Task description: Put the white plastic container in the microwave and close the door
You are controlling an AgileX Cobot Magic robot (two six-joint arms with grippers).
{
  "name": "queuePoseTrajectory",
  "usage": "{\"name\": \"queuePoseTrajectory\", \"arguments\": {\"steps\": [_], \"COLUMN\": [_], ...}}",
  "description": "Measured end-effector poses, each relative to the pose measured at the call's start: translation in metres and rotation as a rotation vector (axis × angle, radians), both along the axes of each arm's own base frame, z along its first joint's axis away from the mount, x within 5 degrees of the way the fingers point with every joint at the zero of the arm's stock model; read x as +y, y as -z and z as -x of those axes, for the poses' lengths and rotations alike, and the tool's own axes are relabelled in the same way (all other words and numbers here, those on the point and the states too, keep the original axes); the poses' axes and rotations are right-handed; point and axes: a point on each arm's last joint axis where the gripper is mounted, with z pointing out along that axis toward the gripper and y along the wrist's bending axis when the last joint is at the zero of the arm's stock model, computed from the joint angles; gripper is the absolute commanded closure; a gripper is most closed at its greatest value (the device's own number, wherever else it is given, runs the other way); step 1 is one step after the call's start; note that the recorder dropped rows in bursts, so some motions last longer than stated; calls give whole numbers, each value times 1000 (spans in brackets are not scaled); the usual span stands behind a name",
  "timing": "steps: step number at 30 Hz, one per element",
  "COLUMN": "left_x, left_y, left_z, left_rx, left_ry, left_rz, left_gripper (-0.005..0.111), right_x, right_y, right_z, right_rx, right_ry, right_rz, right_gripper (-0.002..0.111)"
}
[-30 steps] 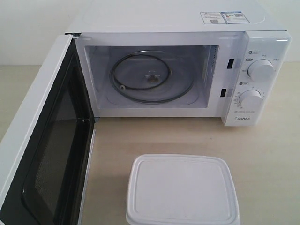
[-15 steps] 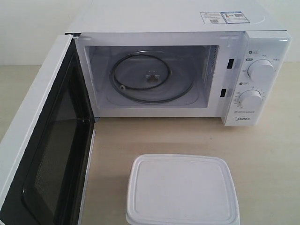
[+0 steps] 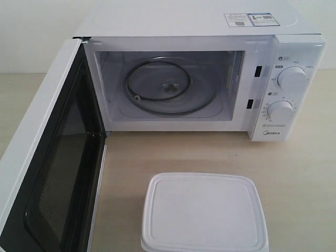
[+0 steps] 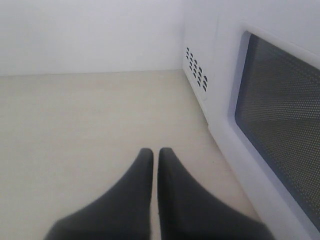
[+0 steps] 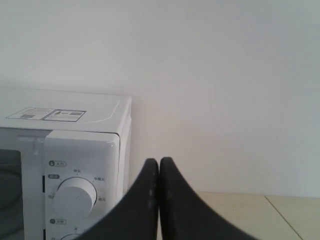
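Judging the white plastic container [image 3: 203, 212] at lower centre light and slippery, we would pinch its rim; left gripper [image 4: 155, 152] and right gripper [image 5: 159, 162] sit clenched, empty.

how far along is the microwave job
Done: the door stands open on the microwave, turntable bare. In hand: nothing; the left gripper and right gripper are both shut and empty. Left: the white plastic container sits on the table out front; it must go inside and the door be closed.
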Motion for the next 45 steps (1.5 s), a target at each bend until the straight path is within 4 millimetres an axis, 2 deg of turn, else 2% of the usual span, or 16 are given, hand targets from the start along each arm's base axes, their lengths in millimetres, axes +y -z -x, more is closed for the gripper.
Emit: {"name": "queuePoseTrajectory", "arguments": {"steps": [10,16,20,24,28,32,36,41,45], "left_x": [0,0,0,0,0,0,0,0,0], "left_y": [0,0,0,0,0,0,0,0,0], "left_z": [0,0,0,0,0,0,0,0,0], "left_rx": [0,0,0,0,0,0,0,0,0], "left_ry": [0,0,0,0,0,0,0,0,0], "left_rz": [0,0,0,0,0,0,0,0,0], "left_gripper": [102,102,102,102,102,102,102,102,102], "right_x": [0,1,9,24,34,46,62,77,81], "right_y": [2,16,27,48,72,88,100,121,129], "right_z": [-5,-25,-41,-56,-66,-71,-66,-52,-45], "right_rx": [22,113,156,236,339,364,370,465,501], "right_ry": [-3,-18,-100,-264,-381,-527,-752,-1023,-1119], "right_rz": [-25,-62,-12,64,77,52,79,123,128], "right_gripper": [109,109,109,109,109,109,109,109,109]}}
